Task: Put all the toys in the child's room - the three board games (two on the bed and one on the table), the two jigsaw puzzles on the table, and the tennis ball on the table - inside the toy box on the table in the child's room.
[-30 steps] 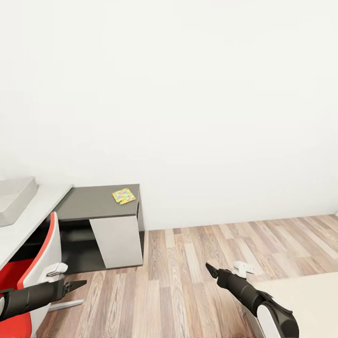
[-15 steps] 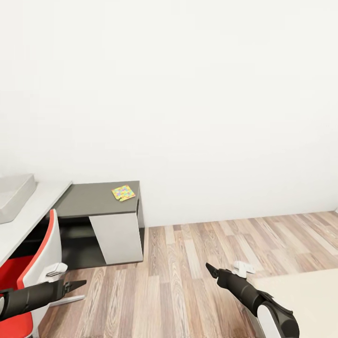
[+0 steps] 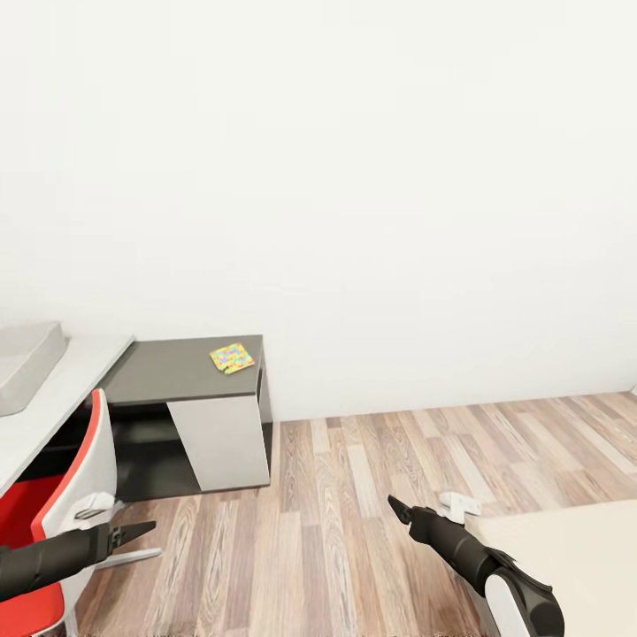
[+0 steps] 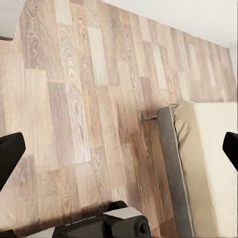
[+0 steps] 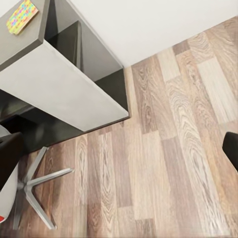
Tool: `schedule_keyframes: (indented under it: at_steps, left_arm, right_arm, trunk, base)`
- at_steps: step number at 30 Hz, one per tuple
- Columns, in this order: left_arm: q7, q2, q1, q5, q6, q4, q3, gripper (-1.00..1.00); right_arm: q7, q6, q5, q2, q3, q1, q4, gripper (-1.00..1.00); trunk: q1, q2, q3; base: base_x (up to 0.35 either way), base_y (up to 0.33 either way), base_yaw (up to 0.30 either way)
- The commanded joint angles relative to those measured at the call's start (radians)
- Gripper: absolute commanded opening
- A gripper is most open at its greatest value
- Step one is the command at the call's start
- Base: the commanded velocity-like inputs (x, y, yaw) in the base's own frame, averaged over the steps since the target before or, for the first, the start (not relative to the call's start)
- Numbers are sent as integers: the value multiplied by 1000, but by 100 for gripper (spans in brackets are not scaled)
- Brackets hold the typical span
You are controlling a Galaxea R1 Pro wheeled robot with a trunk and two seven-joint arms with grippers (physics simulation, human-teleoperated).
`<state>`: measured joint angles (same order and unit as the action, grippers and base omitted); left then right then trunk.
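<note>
A colourful jigsaw puzzle (image 3: 232, 357) lies flat near the right end of a dark grey table (image 3: 177, 376) against the wall. The right wrist view shows the same puzzle (image 5: 22, 10) on that table's top (image 5: 29, 37). A grey box (image 3: 26, 363) stands on the lighter table (image 3: 53, 402) at the far left, cut off by the picture's edge. My left gripper (image 3: 133, 533) (image 4: 119, 153) hangs open over the floor beside the chair. Open and empty too, my right gripper (image 3: 396, 509) (image 5: 119, 153) hovers above the floorboards. The board games and the tennis ball are out of view.
A red and white swivel chair (image 3: 62, 504) stands at the lower left, its metal star base (image 5: 34, 191) on the wooden floor (image 3: 354, 495). The cream bed (image 3: 566, 557) (image 4: 208, 163) takes the lower right corner. A white wall runs behind the tables.
The whole picture has shifted a little, with the table and puzzle higher and more floor showing, so the camera has moved. My left gripper sits slightly further back; both stay open.
</note>
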<state>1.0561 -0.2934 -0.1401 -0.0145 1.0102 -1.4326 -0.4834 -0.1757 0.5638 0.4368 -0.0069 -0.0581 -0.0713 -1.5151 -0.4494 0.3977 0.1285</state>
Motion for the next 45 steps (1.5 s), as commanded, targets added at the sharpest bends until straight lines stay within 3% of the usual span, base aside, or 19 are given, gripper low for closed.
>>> schedule_keyframes:
  at_steps: [1, 7, 13, 31, 45]
  left_arm:
    - [4, 0, -1, -1, 8, 0, -1, 100]
    - [72, -1, -1, -1, 4, 0, -13, 100]
    - [96, 1, -1, 3, 3, 0, -21, 100]
    - [98, 3, -1, 7, 2, 0, -24, 100]
    - [96, 3, -1, 8, -1, 0, -24, 100]
  right_arm:
    - [-3, 6, 2, 0, -2, -1, -1, 100]
    - [-5, 4, 2, 0, -3, -1, -1, 100]
    - [-5, 1, 1, 2, -3, -1, -2, 100]
    - [-4, 1, 2, 2, -3, -1, -2, 100]
    - [-4, 1, 2, 5, -2, -1, -2, 100]
  trunk:
    - [-1, 2, 4]
    - [-1, 2, 12]
    - [-1, 2, 14]
    - [-1, 2, 15]
    - [-1, 2, 11]
  base:
    - [0, 0, 0]
    - [17, 0, 0]
    - [151, 0, 0]
    - [184, 21, -4]
    - [200, 2, -197]
